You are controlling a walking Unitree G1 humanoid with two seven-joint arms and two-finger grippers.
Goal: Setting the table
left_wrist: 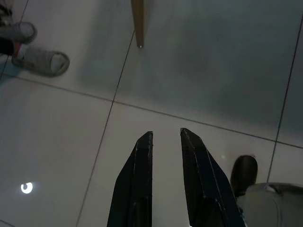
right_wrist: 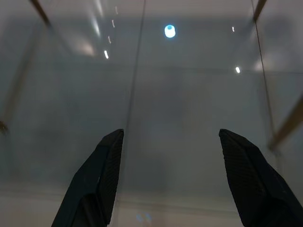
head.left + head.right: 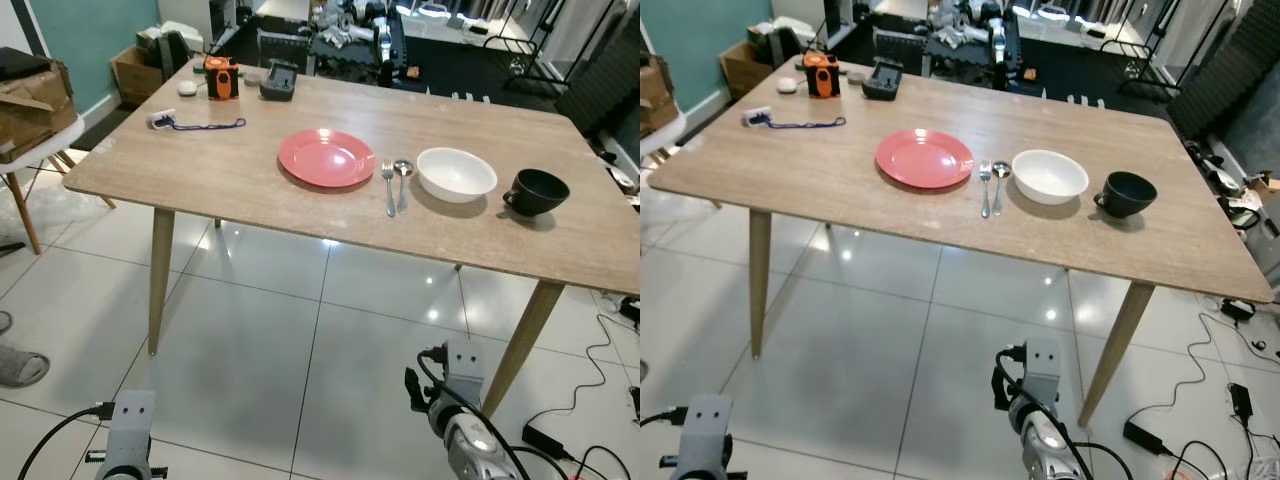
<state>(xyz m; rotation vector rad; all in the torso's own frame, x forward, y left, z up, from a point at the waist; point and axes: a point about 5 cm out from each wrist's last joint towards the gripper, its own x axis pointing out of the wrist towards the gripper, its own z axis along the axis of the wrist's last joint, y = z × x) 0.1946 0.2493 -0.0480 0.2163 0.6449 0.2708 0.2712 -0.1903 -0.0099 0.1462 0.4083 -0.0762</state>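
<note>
A place setting is being shown in a row on the wooden table: a red plate, then a fork and a spoon lying side by side just beside it, then a white bowl, then a black cup nearest the robot's right-hand table edge. All of this is lying well above and ahead of both grippers, which are being held low over the tiled floor in front of the table.

The near table edge is being left bare in front of the plate, and open tile is being seen beneath the table between its slanted legs. An orange device, a dark case and a lanyard are being kept at the far left corner.

Both arms are being hung downward. The left gripper is being pointed at the floor with its fingers only narrowly apart; a person's slippers are being seen nearby. The right gripper is being held with its fingers spread wide, nothing between them.
</note>
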